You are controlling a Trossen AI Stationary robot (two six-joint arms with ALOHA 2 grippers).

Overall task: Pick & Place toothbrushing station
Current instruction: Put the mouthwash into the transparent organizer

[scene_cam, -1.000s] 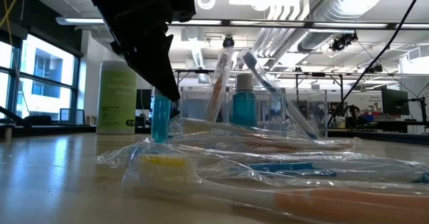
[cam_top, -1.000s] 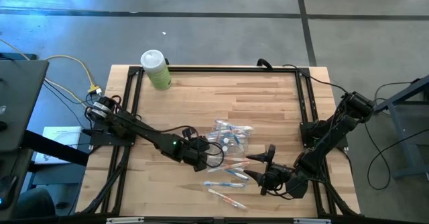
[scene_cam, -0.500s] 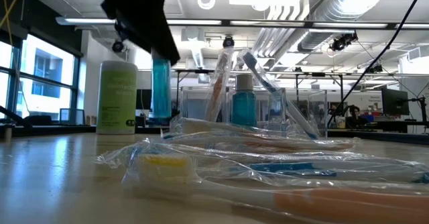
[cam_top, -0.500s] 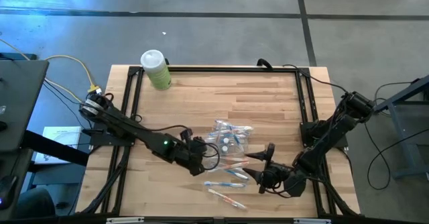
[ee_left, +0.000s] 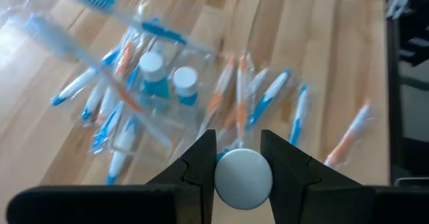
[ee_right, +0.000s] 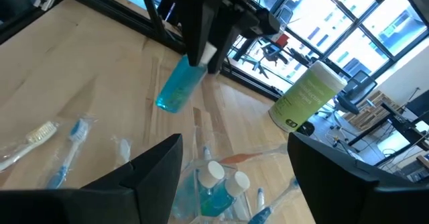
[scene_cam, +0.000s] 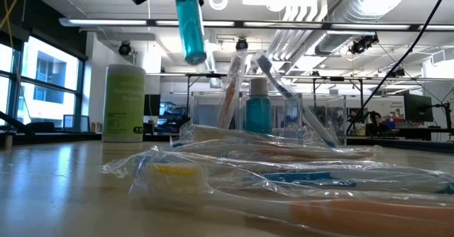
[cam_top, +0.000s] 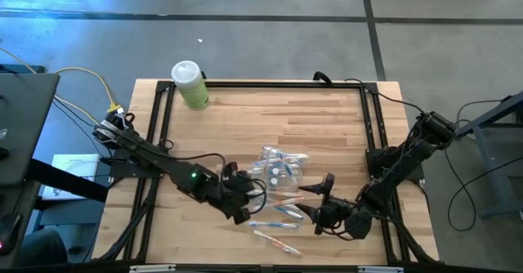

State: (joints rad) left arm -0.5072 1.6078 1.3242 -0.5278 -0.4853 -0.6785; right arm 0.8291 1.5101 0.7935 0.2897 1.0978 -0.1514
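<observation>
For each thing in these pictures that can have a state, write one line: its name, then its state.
Left gripper: shut on a blue tube, lifted off the table.
Blue tube: held in the air, tilted.
Right gripper: open, empty, beside the toothbrushes.
Clear holder: on the table, two capped tubes inside.
Green bottle: upright, capped.

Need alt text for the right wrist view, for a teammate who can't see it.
The left end effector holds a blue tube in the air above the wooden table. Below lie toothbrushes and two white-capped tubes; a green bottle stands behind.
</observation>
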